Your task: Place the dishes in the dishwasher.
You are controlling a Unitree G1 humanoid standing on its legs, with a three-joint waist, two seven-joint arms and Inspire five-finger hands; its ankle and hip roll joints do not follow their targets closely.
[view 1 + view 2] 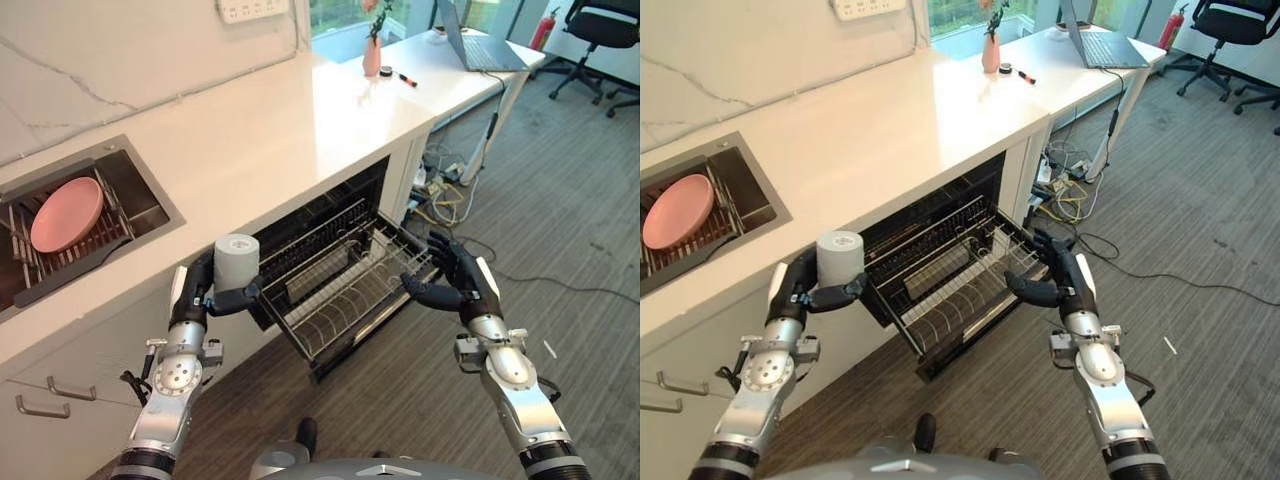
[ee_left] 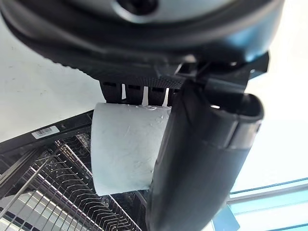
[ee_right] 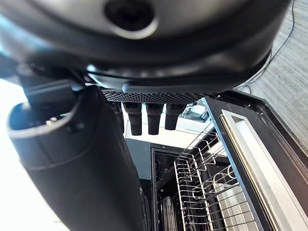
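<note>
A pale grey cylindrical cup (image 1: 237,262) is upside down in my left hand (image 1: 190,295), whose fingers and thumb (image 2: 192,159) curl round it. The cup (image 2: 125,149) hangs near the left back corner of the pulled-out black wire dishwasher rack (image 1: 380,318). My right hand (image 1: 465,280) is at the rack's right front corner with relaxed fingers (image 3: 154,118) and holds nothing; I cannot tell if it touches the wire. A pink plate (image 1: 67,213) leans in the drying rack inside the sink (image 1: 140,190) at the far left.
The white counter (image 1: 300,130) runs above the open dishwasher. On the far desk stand a pink vase (image 1: 372,55) and a laptop (image 1: 480,45). Cables (image 1: 445,200) lie on the floor to the right, and an office chair (image 1: 600,30) is beyond them.
</note>
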